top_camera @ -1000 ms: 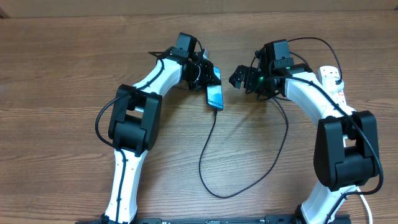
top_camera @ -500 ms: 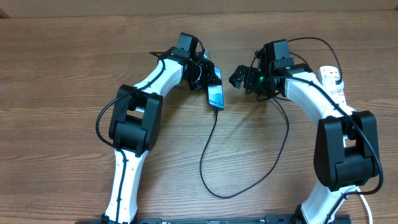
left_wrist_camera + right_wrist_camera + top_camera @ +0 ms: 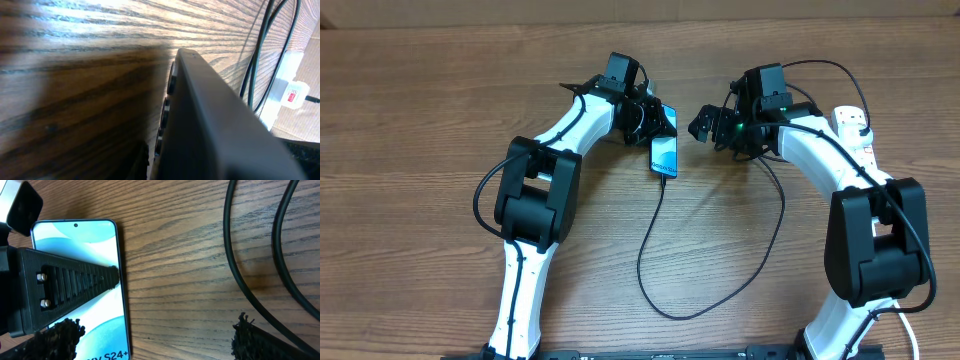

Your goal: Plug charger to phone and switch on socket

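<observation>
The phone (image 3: 665, 152) lies tilted at mid-table with its light blue screen lit; the right wrist view shows it reading "S24+" (image 3: 102, 240). My left gripper (image 3: 647, 117) is slightly open around the phone's upper end, one finger across the screen (image 3: 65, 282). The phone's dark edge fills the left wrist view (image 3: 210, 115). The black charger cable (image 3: 645, 255) runs from the phone's lower end in a big loop toward the right. My right gripper (image 3: 705, 125) is open and empty just right of the phone (image 3: 155, 340). The white socket strip (image 3: 860, 130) lies far right, partly under my right arm.
Two strands of black cable (image 3: 235, 255) cross the wood right of the phone. The socket strip and cable also show in the left wrist view (image 3: 287, 85). The table's far edge runs along the top (image 3: 470, 22).
The phone's lower end has swung slightly left and down, and the cable below it has shifted with it. The right arm has not moved.
</observation>
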Robot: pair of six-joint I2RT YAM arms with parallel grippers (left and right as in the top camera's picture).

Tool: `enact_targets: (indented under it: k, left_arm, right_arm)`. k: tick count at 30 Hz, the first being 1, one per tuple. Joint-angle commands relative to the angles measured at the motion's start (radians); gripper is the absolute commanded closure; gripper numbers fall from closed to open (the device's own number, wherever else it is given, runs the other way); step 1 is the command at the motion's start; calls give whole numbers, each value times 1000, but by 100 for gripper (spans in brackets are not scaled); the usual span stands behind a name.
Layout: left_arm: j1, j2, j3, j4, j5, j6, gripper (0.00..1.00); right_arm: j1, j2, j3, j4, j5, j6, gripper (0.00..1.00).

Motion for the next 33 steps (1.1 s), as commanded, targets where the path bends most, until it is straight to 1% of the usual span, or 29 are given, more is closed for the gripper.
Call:
enact_targets:
  k: [1,3,5,7,10,12,14,16,17,23,28,29,30,31,33]
  left_arm:
    - [-8,2,-15,-18,-65,-9,81]
    - [-8,2,-15,-19,-65,-9,84]
    - [-8,2,-15,-19,-65,-8,83]
    - [-8,2,-15,-19,-65,-6,79]
    - [-8,2,-15,-21,-65,-5,75]
    - [-8,2,-15,-23,-66,-5,69]
    - [-8,2,-15,-27,-71,-5,67]
    - [-8,2,-15,-35,-82,-6,60]
    - [-8,2,-15,-39,-85,-6,58]
    - [-8,2,-15,-42,-85,-6,56]
    - [-8,2,-15,-48,-85,-6,43]
    - [-8,2,-15,-51,-87,-6,36]
    - [-8,2,-15,-53,-88,-6,32]
    - [-8,2,-15,-56,-92,-6,30]
    - [-8,2,-15,-63,-104,-6,29]
  right_arm:
    - [-9,-35,23,4,-5,4,0]
    - [-9,-35,23,3,-5,4,0]
    - [-9,-35,23,3,-5,4,0]
    - [-9,-35,23,3,-5,4,0]
    - [-9,-35,23,3,-5,4,0]
    - [-9,-35,23,3,-5,4,0]
    - [-9,-35,23,3,-5,4,0]
    - [-9,-35,23,3,-5,4,0]
    - [-9,-35,23,3,-5,4,0]
    - [-9,-35,23,1,-5,4,0]
    - [-8,-35,23,0,-5,4,0]
    - [-8,-35,23,0,-5,4,0]
    - [-9,-35,23,0,-5,4,0]
    - [-8,-35,23,0,-5,4,0]
    - [-9,-35,23,0,-5,4,0]
